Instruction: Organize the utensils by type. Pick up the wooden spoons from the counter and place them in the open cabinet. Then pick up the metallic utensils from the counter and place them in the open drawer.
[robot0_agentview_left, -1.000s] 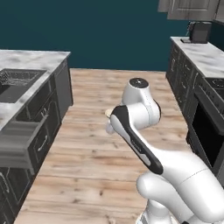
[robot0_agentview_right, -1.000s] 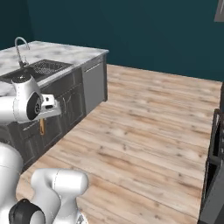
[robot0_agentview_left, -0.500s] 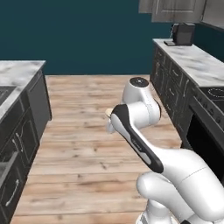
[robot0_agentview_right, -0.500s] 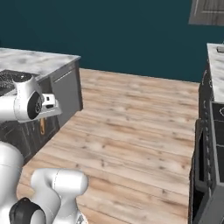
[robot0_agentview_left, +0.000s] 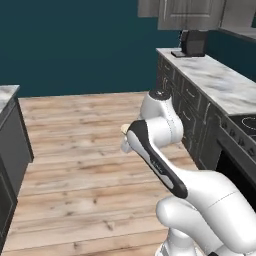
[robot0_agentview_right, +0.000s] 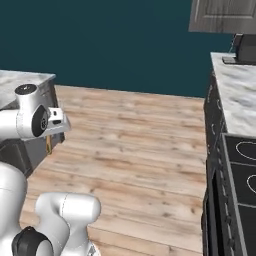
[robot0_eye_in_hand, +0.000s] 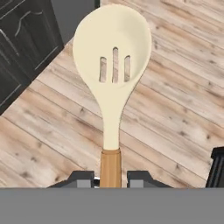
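Note:
My gripper (robot0_eye_in_hand: 110, 178) is shut on the tan handle of a wooden spoon (robot0_eye_in_hand: 112, 65). Its pale cream slotted bowl points away from the hand, over the plank floor. In the right base view the gripper (robot0_agentview_right: 54, 131) sits at the end of the white arm, with the spoon (robot0_agentview_right: 48, 145) hanging below it beside the island's dark front. From the left base view a cream bit of the spoon (robot0_agentview_left: 124, 129) peeks out from behind the arm. A marble counter (robot0_agentview_left: 215, 80) runs along the right wall, with grey wall cabinet fronts (robot0_agentview_left: 190, 12) above it.
A dark appliance (robot0_agentview_left: 192, 44) stands at the counter's far end. A black cooktop (robot0_agentview_right: 240, 170) lies nearer the base on the right. The island's marble top (robot0_agentview_right: 20, 80) and dark fronts (robot0_eye_in_hand: 22, 48) lie to the left. Open wooden floor (robot0_agentview_right: 140, 135) spreads between them.
The whole picture has swung: the base has turned, so the island and sink slid off to the left and the right-hand counter came closer. The spoon stays in the shut gripper.

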